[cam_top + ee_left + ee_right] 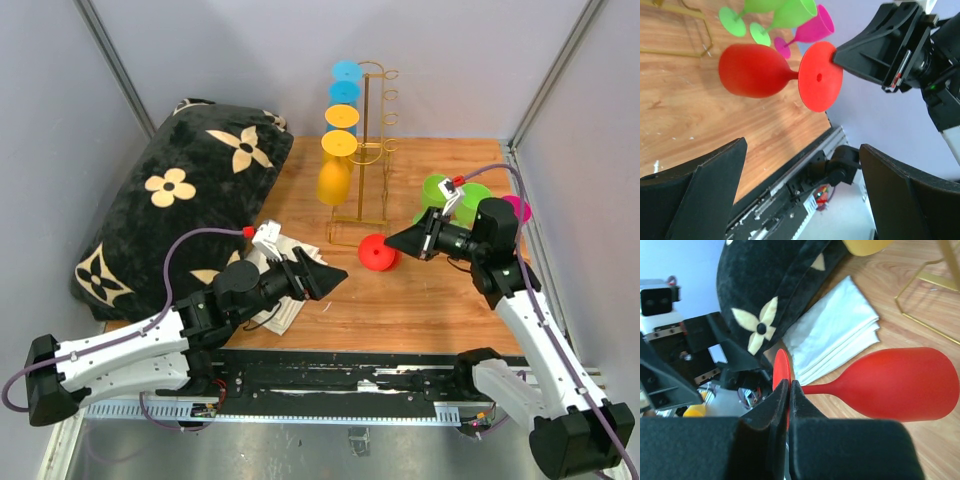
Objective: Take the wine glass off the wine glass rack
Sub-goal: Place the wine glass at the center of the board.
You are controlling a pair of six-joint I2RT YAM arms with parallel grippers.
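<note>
The gold wire wine glass rack [372, 120] stands at the back middle of the wooden table, with several glasses hanging on its left side, two blue ones [346, 72] uppermost and a yellow one [333, 182] lowest. My right gripper [392, 241] is shut on the round foot of a red wine glass [378, 253] and holds it on its side, high over the table in front of the rack base. The right wrist view shows the red bowl [900, 385] pointing away and the jaws [790, 385] pinching the foot. My left gripper [340, 272] is open and empty, facing the red glass [752, 70].
A black pillow with cream flowers [180, 200] fills the left side. A folded white cloth [285, 305] lies under my left arm. Green glasses [450, 195] and a pink one [517, 207] lie at the right, behind my right arm. Grey walls close in the table.
</note>
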